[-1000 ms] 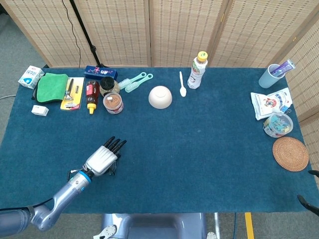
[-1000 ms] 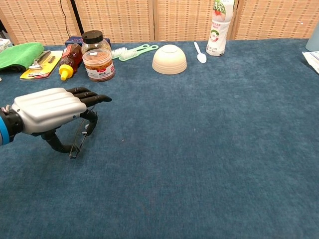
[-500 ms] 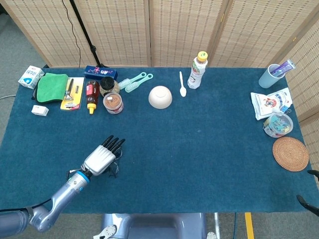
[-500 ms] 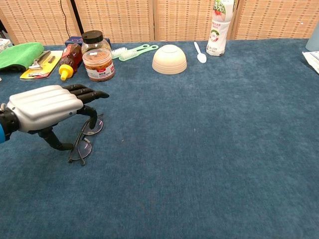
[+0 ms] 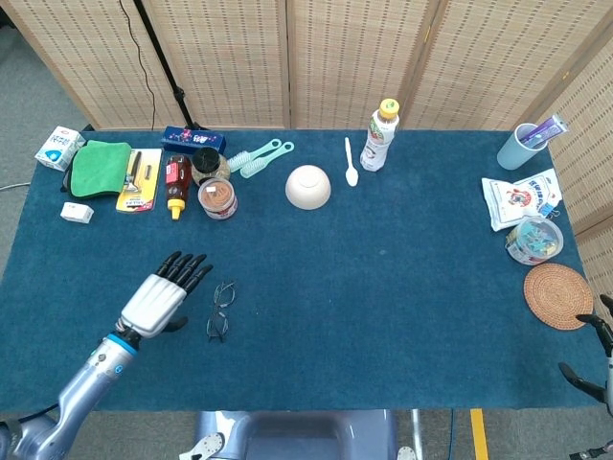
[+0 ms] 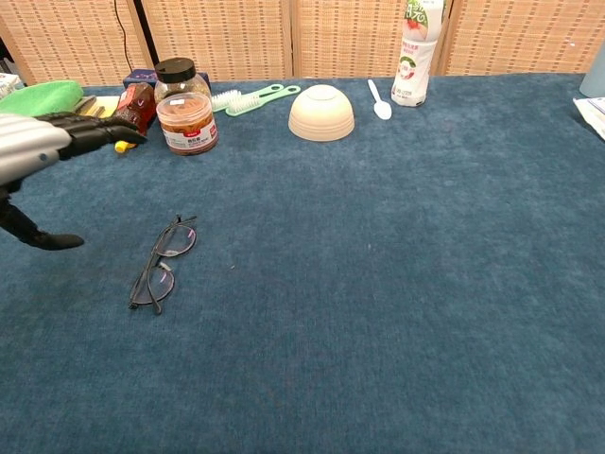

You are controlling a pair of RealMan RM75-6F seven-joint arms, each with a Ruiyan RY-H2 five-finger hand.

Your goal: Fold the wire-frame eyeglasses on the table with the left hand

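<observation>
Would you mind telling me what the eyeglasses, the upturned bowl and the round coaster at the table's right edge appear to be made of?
Eyeglasses: thin dark metal wire, judging by the slim frame, with clear lenses.
Bowl: matte cream ceramic or plastic; the smooth, even surface does not settle which.
Coaster: woven rattan or similar plant fibre, brown, with visible concentric rings.

— Where do we find the eyeglasses (image 5: 219, 310)?

— On the table (image 5: 383, 316), near its front left part, just to the right of our left hand (image 5: 156, 301), apart from it.

— And behind them?

— We see the jar (image 5: 217, 198) well behind, with the bowl (image 5: 307, 186) to its right. Right of the bowl lies the spoon (image 5: 351, 163), then the bottle (image 5: 379, 136) stands upright.

— The far right?

— The coaster (image 5: 558, 296) lies near that edge.
</observation>
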